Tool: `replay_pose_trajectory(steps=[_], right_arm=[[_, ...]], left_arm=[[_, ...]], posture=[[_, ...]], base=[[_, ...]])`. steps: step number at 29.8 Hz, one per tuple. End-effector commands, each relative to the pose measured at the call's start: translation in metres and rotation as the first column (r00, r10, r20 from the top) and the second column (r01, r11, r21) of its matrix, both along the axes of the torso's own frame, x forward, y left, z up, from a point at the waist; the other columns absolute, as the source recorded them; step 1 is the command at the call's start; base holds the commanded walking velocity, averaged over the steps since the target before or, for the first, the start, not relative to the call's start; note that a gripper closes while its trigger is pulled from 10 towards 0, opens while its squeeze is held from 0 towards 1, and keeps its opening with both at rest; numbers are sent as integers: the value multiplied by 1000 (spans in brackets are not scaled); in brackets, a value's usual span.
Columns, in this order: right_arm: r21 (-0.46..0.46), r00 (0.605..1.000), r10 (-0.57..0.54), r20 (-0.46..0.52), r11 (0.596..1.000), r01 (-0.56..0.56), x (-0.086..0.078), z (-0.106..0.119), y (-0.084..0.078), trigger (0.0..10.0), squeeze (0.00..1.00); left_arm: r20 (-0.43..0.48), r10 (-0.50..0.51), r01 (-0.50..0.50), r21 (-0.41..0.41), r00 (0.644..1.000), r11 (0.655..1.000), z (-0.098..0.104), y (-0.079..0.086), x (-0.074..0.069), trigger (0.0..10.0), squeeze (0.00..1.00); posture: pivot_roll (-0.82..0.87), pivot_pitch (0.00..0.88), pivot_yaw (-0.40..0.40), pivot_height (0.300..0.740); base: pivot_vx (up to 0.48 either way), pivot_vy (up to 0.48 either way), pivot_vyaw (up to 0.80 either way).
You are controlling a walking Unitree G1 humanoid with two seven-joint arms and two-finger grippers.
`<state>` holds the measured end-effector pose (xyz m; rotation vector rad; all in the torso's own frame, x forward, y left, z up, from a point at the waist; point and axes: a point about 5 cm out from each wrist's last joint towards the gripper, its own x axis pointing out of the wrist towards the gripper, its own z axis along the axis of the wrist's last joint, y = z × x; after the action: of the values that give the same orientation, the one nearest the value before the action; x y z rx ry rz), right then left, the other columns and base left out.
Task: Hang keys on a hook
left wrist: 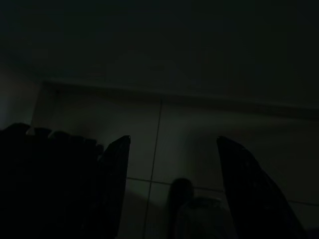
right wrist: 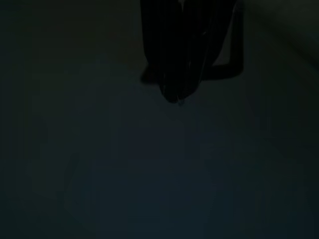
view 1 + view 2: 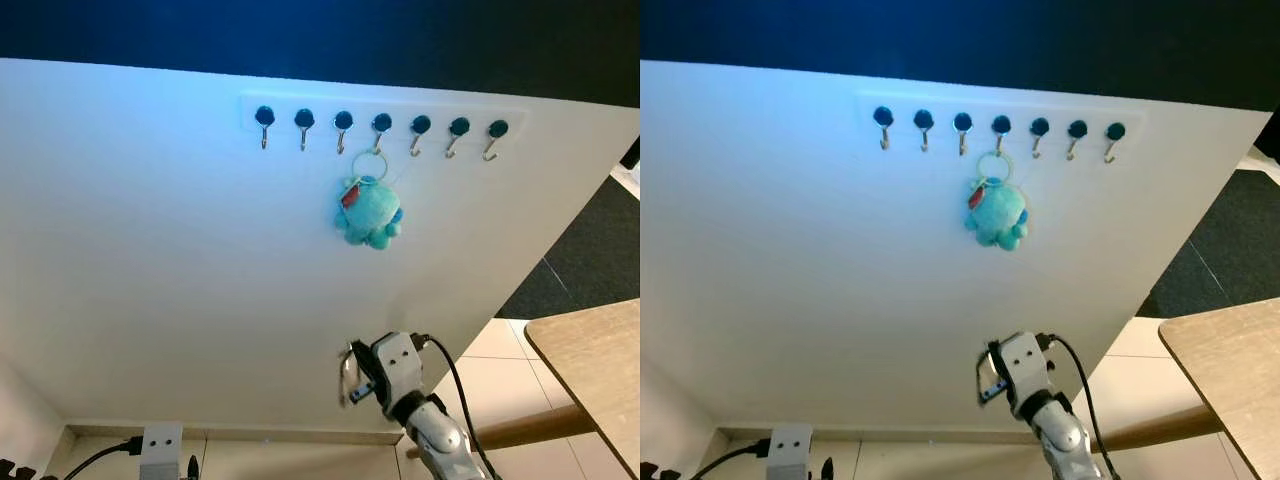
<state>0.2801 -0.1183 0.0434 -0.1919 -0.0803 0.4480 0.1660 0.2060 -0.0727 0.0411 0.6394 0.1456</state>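
A: Entry. Keys (image 3: pixel 370 205): a metal ring with a teal plush charm, hanging on the fourth hook (image 3: pixel 379 128) counting from the robot's left on the hook rail (image 3: pixel 380 124). Ring is over the hook; plush dangles straight below it against the white wall (image 3: pixel 160 260).

B: So the load rests on the hook, not on the robot?

A: Judged so. Nothing else touches the keys. The other six hooks along the rail are bare.

B: Right gripper (image 3: pixel 349 377)?

A: Well below the rail, under the plush and apart from it, raised toward the wall. A small blurred item is seen in it. How far its fingers stand apart I cannot tell; head views are small, and the right wrist view is nearly black.

B: Left gripper (image 1: pixel 172 189)?

A: Idle, low, far from the rail. The left wrist view is dim, but its two fingers stand wide apart with floor tiles between them and nothing held.

B: Anything near the rail?

A: A wooden table (image 3: pixel 590 360) sits low to the robot's right, well clear.

B: Status?

A: Hanging appears complete.
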Motion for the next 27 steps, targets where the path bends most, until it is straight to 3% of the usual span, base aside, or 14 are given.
replay_pose_trajectory(steps=[1, 5, 6, 13, 16, 18, 20, 21, 24, 27], right_arm=[[40, 995, -28, 98, 999, 24, 5, 17, 1, 10000, 0], [69, 984, -61, 165, 996, 50, 9, 31, 1, 10000, 0], [91, 965, -135, 224, 989, 117, 9, 41, -6, 10000, 0], [84, 896, -342, 284, 940, 332, 10, 55, -33, 10000, 0], [114, 826, -461, 325, 886, 450, 15, 70, -50, 10000, 0], [129, 801, -482, 354, 874, 469, 18, 81, -53, 10000, 0], [156, 778, -498, 382, 865, 477, 23, 94, -55, 10000, 0], [156, 778, -498, 382, 865, 477, 23, 94, -55, 10000, 0], [205, 742, -516, 428, 855, 476, 31, 120, -55, 10000, 0], [237, 713, -530, 460, 847, 477, 36, 137, -55, 10000, 0]], left_arm=[[16, -14, 14, -12, 1000, 1000, 0, -4, -1, 10000, 0], [21, -38, 38, -6, 999, 999, 1, -5, 1, 10000, 0], [31, -80, 80, -6, 996, 997, 2, -9, 3, 10000, 0], [101, -197, 198, -9, 975, 980, 9, -22, 11, 10000, 0], [214, -327, 337, -9, 920, 941, 22, -37, 22, 10000, 0], [280, -371, 386, 4, 885, 923, 32, -42, 29, 10000, 0], [363, -399, 424, 12, 842, 906, 45, -48, 37, 10000, 0], [363, -399, 424, 12, 842, 906, 45, -48, 37, 10000, 0], [476, -427, 470, 32, 769, 882, 67, -57, 47, 10000, 0], [515, -438, 491, 39, 737, 871, 76, -63, 49, 10000, 0]], posture=[[69, 66, -68, 740], [69, 67, -68, 740], [63, 69, -69, 740], [56, 72, -64, 740], [55, 75, -63, 740], [55, 75, -63, 740], [56, 78, -67, 740], [56, 78, -67, 740], [59, 78, -70, 740], [58, 77, -71, 740]], base=[[0, 0, 0], [0, 0, 0], [0, 0, 0], [0, 0, 0], [0, 0, 0], [0, 0, 0], [0, 0, 0], [0, 0, 0], [0, 0, 0], [0, 0, 0]])
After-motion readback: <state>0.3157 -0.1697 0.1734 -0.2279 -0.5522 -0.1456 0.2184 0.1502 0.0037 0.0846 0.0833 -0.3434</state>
